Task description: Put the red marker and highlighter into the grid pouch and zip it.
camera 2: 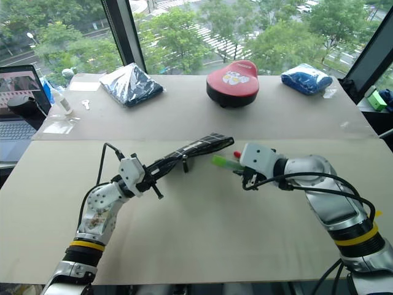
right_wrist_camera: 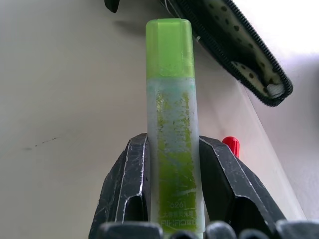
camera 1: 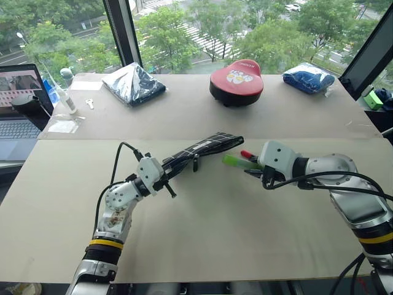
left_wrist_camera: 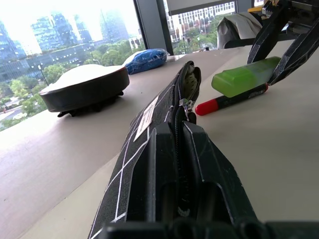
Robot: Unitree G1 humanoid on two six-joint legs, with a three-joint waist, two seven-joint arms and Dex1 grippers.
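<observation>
Red marker lies on the table; green highlighter [right_wrist_camera: 171, 124] sits clamped in the right claw [camera 1: 256, 172] beside the grid pouch [camera 1: 206, 147], whose end the left claw [camera 1: 166, 178] grips above the tabletop [camera 1: 215, 233].

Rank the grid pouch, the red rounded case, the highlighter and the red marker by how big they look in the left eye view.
1. Grid pouch, longest, seen edge-on.
2. Red rounded case, close behind; it sits farther back, so that order is unsure.
3. Highlighter.
4. Red marker, mostly hidden behind the highlighter, so its rank is unsure.
</observation>
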